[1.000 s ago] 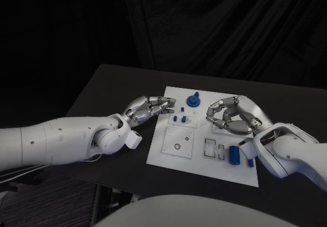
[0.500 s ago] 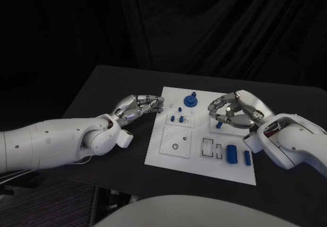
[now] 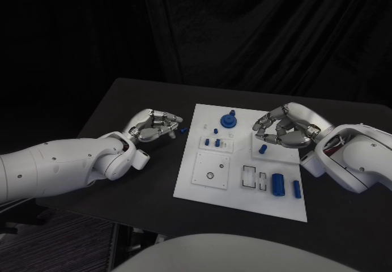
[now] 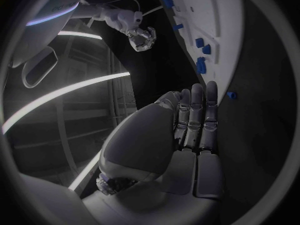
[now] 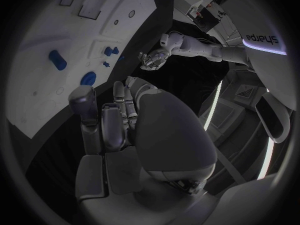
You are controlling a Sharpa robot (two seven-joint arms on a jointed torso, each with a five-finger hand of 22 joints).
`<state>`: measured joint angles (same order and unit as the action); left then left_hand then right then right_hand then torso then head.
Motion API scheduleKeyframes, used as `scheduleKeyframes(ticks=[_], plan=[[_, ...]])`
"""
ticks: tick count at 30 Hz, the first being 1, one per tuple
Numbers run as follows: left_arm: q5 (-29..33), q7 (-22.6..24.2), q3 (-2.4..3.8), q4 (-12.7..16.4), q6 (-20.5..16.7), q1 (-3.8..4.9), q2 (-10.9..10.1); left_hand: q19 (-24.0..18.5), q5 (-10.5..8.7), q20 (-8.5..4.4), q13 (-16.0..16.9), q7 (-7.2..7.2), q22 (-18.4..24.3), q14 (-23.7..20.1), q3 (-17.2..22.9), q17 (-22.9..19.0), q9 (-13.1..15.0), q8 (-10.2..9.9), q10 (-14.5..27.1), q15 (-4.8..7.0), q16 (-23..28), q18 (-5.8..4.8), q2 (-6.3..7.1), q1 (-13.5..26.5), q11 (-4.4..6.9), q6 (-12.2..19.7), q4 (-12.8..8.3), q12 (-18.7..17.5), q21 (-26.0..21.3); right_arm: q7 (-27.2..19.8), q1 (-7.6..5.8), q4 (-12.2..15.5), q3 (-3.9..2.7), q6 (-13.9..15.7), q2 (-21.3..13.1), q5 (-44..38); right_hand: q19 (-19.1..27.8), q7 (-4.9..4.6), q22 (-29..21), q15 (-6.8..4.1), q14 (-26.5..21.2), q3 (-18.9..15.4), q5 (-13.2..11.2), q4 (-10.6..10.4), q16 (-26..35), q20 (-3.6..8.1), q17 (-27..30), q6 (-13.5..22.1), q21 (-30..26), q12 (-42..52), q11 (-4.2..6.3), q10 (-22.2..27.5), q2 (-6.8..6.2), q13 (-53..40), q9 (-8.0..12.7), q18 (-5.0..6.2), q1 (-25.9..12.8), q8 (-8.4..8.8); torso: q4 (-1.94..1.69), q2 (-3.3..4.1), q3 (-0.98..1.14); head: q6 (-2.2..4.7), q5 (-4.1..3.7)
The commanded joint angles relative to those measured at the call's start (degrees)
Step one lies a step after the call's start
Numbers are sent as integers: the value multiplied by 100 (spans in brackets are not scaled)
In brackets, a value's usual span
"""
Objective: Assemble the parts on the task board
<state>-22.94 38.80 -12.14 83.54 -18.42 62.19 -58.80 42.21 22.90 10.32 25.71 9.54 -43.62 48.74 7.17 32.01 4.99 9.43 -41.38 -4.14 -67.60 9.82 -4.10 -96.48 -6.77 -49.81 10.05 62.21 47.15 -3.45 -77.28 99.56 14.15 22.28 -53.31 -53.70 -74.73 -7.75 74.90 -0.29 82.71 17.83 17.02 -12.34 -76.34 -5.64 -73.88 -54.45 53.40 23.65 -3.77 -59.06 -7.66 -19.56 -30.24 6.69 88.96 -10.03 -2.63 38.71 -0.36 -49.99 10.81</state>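
Right, head view first: task board (image 3: pixel 214 190) lies mid-table, white plate w/ blue parts. Round blue knob part (image 3: pixel 229 119) stands near its far edge, small blue pegs (image 3: pixel 214 141) just nearer than that, a blue peg (image 3: pixel 262 150) below the right hand, two long blue bars (image 3: pixel 279 185) at the board's near-right corner. Left hand (image 3: pixel 153 126) sits off the board's left edge, fingers curled in; nothing plainly held. A tiny blue piece (image 3: pixel 184 130) lies on the black table (image 3: pixel 122 102) betw. that hand and the board, prob. a stray part to be fetched. Right hand (image 3: pixel 283 129) hovers over the board's far-right part, fingers curled; can't tell if it grips anything.

Left wrist view: fingers (image 4: pixel 197 120) straight-ish, side by side, nothing in them; small blue piece (image 4: pixel 231 95) beside the fingertips.

Right wrist view: fingers (image 5: pixel 112 122) bent, no part seen in them; board (image 5: pixel 44 80) just beyond.
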Motion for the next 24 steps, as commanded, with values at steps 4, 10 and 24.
scheduleKeyframes(ticks=[4,10,24], plan=[[-2492,-47,7,-553,-803,152,246,1996,-749,-196,5924,-89,-2438,4013,259,5670,45,176,-4370,189,-2233,-341,214,-37,191,-531,225,2681,2502,474,-23,8,-1,-653,-63,-190,-7,6,630,9,19,-50,-60,4,-21,-28,13,-48,12,44,-7,-58,48,2,50,0,9,37,-19,13,-14,-1,-75],[-4021,-597,7,-992,-1171,357,521,4225,-1158,-295,6429,-249,-4281,4126,213,5799,61,133,-4862,325,-2240,-850,363,78,377,-773,314,2779,4012,573,-26,11,-1,-851,-127,-193,-14,4,631,4,21,-66,-111,-4,-16,-24,21,-45,25,72,-2,-80,56,-4,113,-2,8,73,-22,20,-12,-1,-74],[-5932,-1963,7,-1147,-2017,701,700,4779,-1415,-358,6429,-240,-4638,4126,188,5799,50,-130,-4862,377,-2240,-982,500,326,400,-759,296,2779,4285,597,-27,-11,0,-887,-165,-195,-29,3,638,2,34,-84,-142,-22,-33,-22,4,-44,55,94,1,-92,60,-9,161,-7,-9,100,-3,25,0,-1,-49]])
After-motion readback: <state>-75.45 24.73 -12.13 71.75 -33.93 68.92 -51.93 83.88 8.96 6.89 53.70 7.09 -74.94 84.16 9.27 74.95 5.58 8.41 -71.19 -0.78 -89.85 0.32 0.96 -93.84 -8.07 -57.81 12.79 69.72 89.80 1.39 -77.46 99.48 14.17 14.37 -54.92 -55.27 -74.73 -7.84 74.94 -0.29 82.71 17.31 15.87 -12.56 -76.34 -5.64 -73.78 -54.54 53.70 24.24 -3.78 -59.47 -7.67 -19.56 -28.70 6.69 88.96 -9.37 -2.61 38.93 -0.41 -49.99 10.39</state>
